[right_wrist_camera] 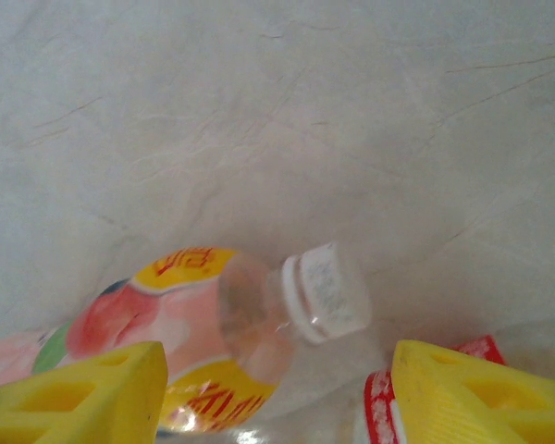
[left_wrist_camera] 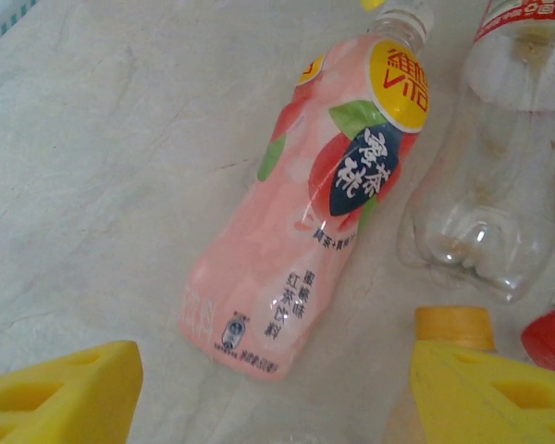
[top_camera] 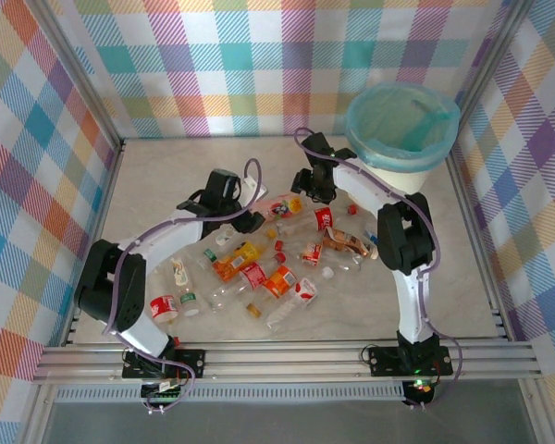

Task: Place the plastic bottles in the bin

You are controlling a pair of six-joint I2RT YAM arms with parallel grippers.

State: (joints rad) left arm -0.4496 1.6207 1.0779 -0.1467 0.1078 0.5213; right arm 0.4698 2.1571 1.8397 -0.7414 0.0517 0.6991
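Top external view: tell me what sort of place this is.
Likely a robot test cell, not a home: plaid screen walls, a left arm and right arm bolted to a metal rail, and plastic bottles strewn over a tabletop beside a lined bin.

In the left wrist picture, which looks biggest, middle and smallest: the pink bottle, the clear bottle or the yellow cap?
1. pink bottle
2. clear bottle, though the picture's edge cuts part of it off, so this place is unsure
3. yellow cap
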